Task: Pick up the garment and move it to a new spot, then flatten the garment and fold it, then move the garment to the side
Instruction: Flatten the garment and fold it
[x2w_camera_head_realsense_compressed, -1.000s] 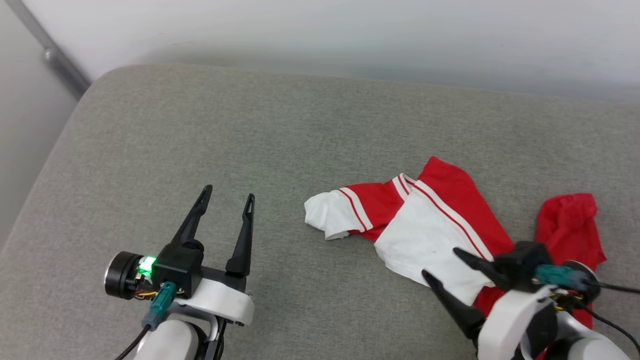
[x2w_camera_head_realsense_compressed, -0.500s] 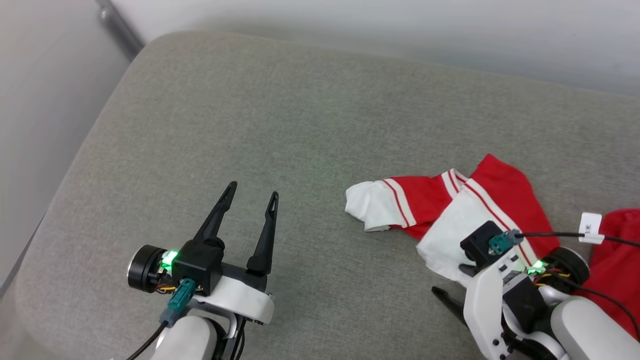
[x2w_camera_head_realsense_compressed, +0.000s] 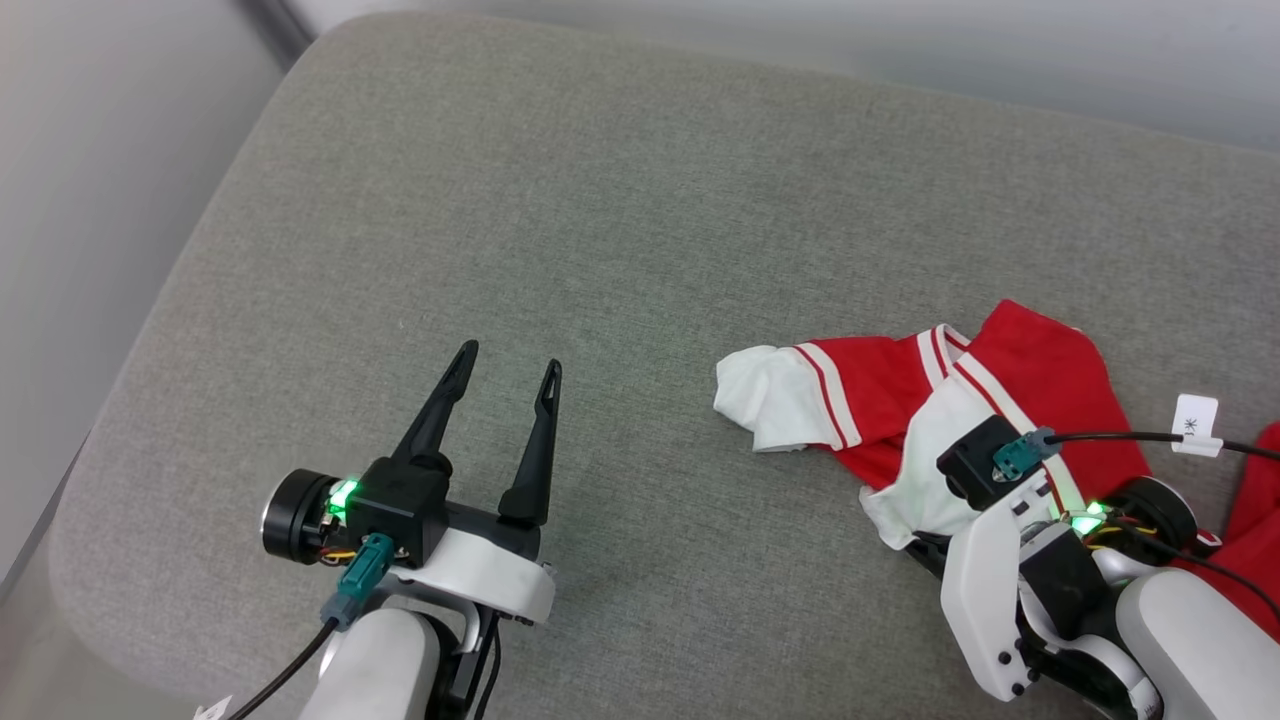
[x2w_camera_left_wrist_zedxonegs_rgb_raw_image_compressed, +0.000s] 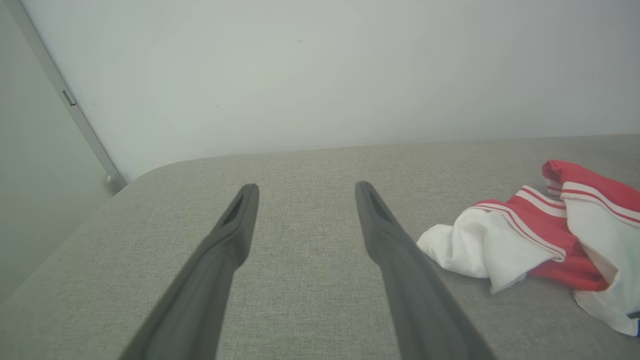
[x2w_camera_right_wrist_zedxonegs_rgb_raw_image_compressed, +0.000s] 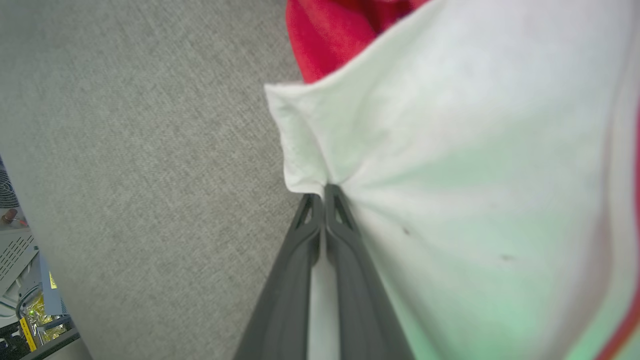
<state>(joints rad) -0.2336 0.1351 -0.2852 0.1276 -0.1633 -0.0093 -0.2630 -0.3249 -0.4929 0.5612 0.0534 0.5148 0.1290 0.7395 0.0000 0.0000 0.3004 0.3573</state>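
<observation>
Head view, grey cushion (x2w_camera_head_realsense_compressed: 600, 200): a wide upholstered top with a rounded far-left corner; a pale wall (x2w_camera_head_realsense_compressed: 900, 40) stands behind it.
garment (x2w_camera_head_realsense_compressed: 870, 385): red and white, crumpled on the right part of the cushion; one white sleeve with red stripes points to the left.
left tool (x2w_camera_head_realsense_compressed: 510, 356): fingers apart, holding nothing, above bare cushion, well apart from the garment.
right tool (x2w_camera_right_wrist_zedxonegs_rgb_raw_image_compressed: 323, 194): in the right wrist view both fingers are together, clamped on a white edge of the garment, and the cloth puckers at the tips.
cable tag (x2w_camera_head_realsense_compressed: 1195, 425): small, white, on a black cable above the garment.
</observation>
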